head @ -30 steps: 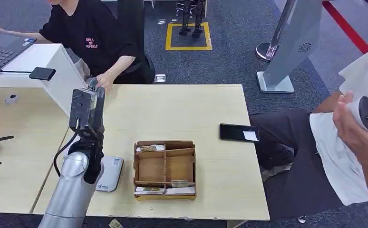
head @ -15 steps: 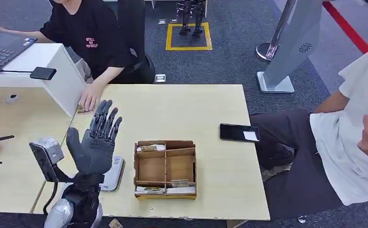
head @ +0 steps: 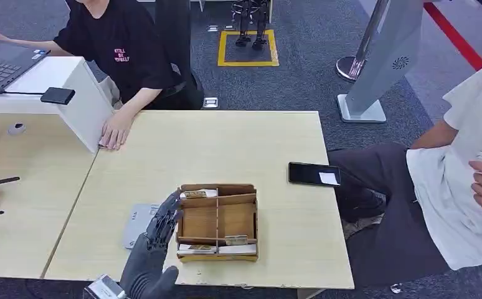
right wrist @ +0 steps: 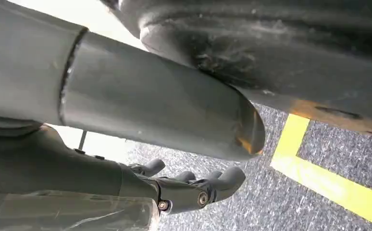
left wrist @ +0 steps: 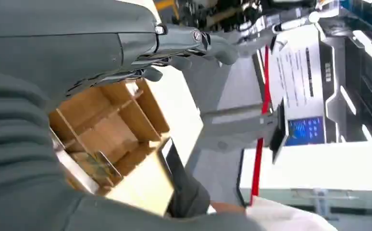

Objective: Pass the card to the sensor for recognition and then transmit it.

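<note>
A: What is nearest to the robot?
B: The left hand (head: 152,258), at the near edge of the light wooden table (head: 226,137). Its dark fingers (head: 165,215) are spread and it holds nothing. The fingertips reach to the left wall of the wooden divided box (head: 217,222) and lie over the grey card sensor (head: 136,225).

A: And the cards?
B: They are in the box. One card (head: 197,194) lies in the far compartment, and a few more cards (head: 215,249) lie in the near one. In the left wrist view the box (left wrist: 108,126) is just past the hand (left wrist: 93,53).

A: The right hand?
B: In the right wrist view the right hand (right wrist: 184,185) hangs over grey carpet with a yellow line (right wrist: 328,185). Its fingers are open, with nothing in them.

A: What is farther away?
B: A black phone (head: 314,174) lies near the right edge of the table. At the far left corner a person in a black shirt (head: 123,47) rests a hand (head: 115,131) on the table, beside a white box (head: 70,93) that carries a laptop (head: 2,62). On the right sits a second person in a white shirt (head: 463,180). Beyond, on the carpet, stands a grey kiosk (head: 385,56).
</note>
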You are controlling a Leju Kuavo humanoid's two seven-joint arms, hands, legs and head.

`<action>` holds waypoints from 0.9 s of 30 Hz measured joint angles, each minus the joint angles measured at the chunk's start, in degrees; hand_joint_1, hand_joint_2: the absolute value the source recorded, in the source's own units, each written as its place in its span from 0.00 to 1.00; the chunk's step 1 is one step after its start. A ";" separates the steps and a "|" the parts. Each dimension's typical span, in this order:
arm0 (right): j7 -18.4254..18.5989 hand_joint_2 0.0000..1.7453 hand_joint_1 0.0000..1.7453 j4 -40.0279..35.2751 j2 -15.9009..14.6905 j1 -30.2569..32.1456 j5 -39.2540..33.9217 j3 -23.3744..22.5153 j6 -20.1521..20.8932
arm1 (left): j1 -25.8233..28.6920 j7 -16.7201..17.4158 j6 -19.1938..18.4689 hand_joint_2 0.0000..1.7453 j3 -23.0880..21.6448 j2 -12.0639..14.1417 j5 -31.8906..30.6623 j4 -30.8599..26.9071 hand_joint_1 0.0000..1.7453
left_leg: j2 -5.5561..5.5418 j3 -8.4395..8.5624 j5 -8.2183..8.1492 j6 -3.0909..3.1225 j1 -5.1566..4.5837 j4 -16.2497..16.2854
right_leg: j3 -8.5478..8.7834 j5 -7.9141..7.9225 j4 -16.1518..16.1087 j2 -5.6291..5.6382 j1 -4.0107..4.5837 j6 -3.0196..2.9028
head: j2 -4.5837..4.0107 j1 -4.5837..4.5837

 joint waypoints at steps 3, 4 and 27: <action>0.02 0.00 0.00 -0.72 0.35 0.16 -0.31 -0.54 0.46 | 0.04 1.98 9.81 1.00 -2.71 1.88 -13.87 0.00 0.85 | 0.00 0.01 0.00 0.00 0.00 0.00 | 0.00 0.00 0.00 0.00 0.00 0.00 | -0.02 0.00; 0.02 0.00 0.00 -1.01 0.46 0.26 -0.31 -0.68 0.66 | -0.01 3.13 12.84 1.00 -3.83 2.61 -17.86 0.00 0.96 | 0.00 0.02 0.00 0.00 0.00 0.00 | 0.00 0.00 0.00 0.00 0.00 0.00 | 0.00 -0.02; -0.02 0.00 0.00 -4.06 1.94 0.50 3.50 -2.93 1.73 | -6.89 25.29 30.96 1.00 -15.74 12.81 -64.28 6.52 0.18 | -0.01 0.00 0.00 0.00 0.00 0.00 | 0.02 0.00 0.00 -0.01 0.00 0.00 | -0.02 0.00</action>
